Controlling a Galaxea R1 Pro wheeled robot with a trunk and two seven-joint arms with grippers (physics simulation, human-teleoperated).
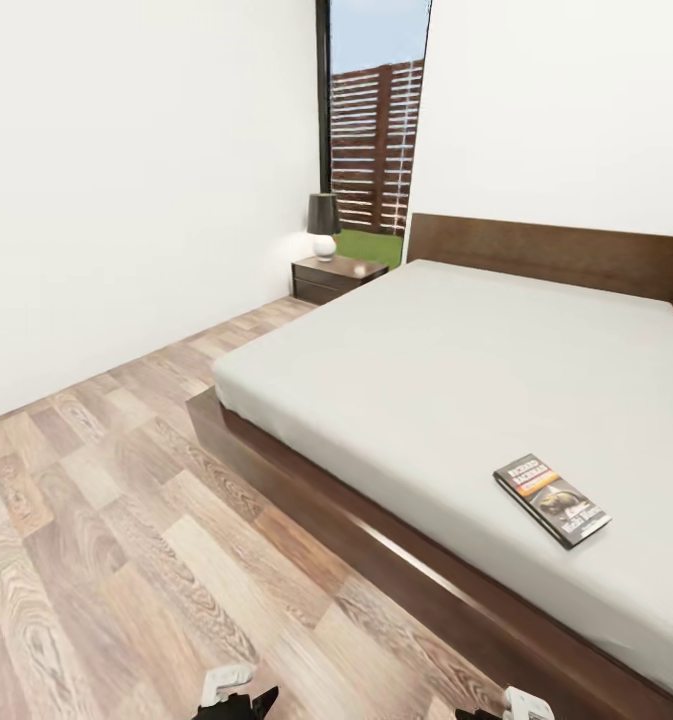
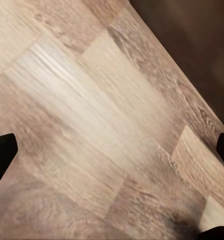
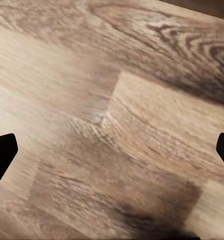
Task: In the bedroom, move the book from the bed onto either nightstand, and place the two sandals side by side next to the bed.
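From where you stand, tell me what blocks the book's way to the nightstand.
Nothing visible does. The book lies flat near the bed's near edge; bare mattress runs on to the nightstand beside the headboard. A lamp takes part of its top.

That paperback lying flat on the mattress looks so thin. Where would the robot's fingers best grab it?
Probably across the book's narrow width, coming down from above, with one finger on each long edge. It lies flat, cover up, near the bed's front edge, so nothing sticks up to pinch. The soft grey mattress may give a little, letting the fingers dig under the edges. Both grippers look open, over the wood floor.
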